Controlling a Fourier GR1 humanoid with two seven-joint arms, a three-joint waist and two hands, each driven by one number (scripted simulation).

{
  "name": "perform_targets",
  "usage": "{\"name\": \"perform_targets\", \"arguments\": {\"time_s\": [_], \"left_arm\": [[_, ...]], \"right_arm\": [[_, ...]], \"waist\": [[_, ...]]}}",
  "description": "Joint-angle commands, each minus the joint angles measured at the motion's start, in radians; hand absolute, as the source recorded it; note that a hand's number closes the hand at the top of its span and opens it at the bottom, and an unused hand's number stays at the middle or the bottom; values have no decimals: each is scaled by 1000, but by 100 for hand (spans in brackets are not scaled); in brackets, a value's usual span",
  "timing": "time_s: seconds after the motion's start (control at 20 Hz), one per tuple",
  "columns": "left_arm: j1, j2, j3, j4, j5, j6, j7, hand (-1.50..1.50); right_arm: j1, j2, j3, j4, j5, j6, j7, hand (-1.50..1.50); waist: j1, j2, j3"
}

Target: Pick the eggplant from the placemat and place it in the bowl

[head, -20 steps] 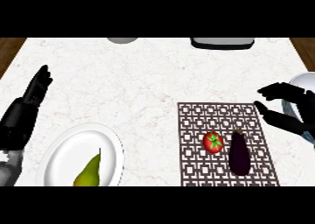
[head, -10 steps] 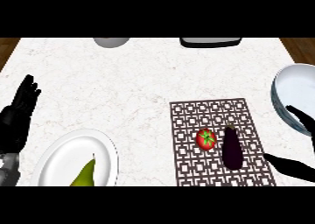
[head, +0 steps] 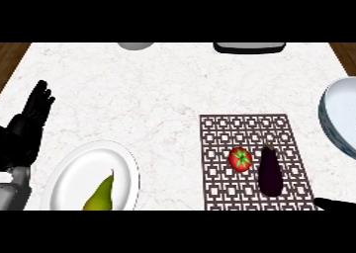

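Eggplant (head: 270, 169) lies unhidden on placemat (head: 225, 129); bowl (head: 335, 118) cut off.

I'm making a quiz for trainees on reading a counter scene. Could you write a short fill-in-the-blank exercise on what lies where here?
1. The eggplant lies on the ____, not yet in the bowl.
2. The red thing just left of the eggplant is a ____.
3. The pear lies on a white ____.
4. The left hand rests open at the view's ____ edge.

Missing words: placemat; tomato; plate; left
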Motion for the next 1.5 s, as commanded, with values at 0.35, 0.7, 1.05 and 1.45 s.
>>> {"name": "perform_targets", "arguments": {"time_s": [0.35,0.7,1.05,1.45], "left_arm": [[7,-20,-7,-33,-18,-28,3,0],[-60,-6,35,3,-3,-58,47,0],[-3,-32,15,-47,-29,-51,22,0],[-35,-68,23,10,-68,-42,14,0]], "right_arm": [[-350,-90,29,172,-290,428,260,-150],[-496,18,155,398,-347,528,256,-150],[-610,74,227,564,-465,637,343,-150],[-637,114,307,641,-431,684,327,-150]], "waist": [[54,10,0],[39,7,1],[53,6,1],[24,4,1]]}}
